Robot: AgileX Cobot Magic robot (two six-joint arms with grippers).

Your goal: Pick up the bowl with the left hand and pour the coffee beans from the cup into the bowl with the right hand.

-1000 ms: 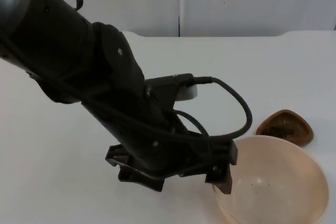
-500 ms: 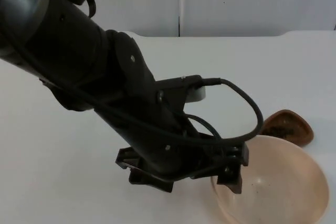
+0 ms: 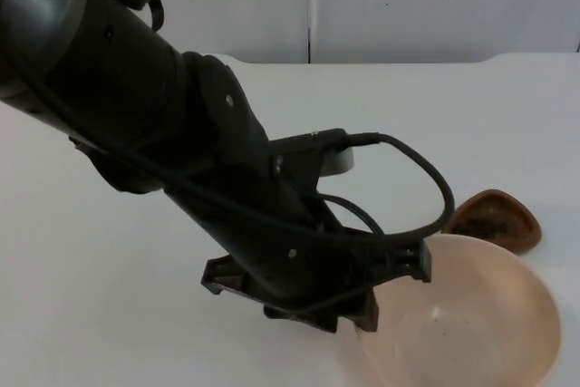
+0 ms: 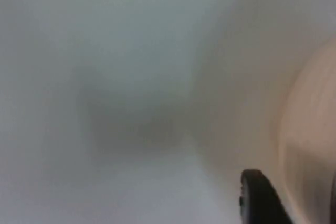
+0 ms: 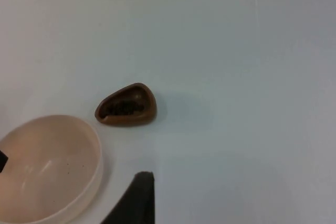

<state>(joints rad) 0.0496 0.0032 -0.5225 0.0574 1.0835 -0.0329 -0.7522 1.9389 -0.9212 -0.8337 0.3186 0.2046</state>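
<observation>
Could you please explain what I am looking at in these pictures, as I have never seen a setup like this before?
This is a two-armed robot at a white table. The top view comes from a fixed camera above; the other two come from cameras on each arm's wrist. The big black shape is the left arm, and its left gripper sits at the rim of a pale peach bowl, seemingly gripping it, though the fingers are hard to make out. Beside the bowl stands a small brown cup with dark coffee beans inside. The right arm waits; a fingertip of its right gripper hangs above the table, holding nothing.
</observation>
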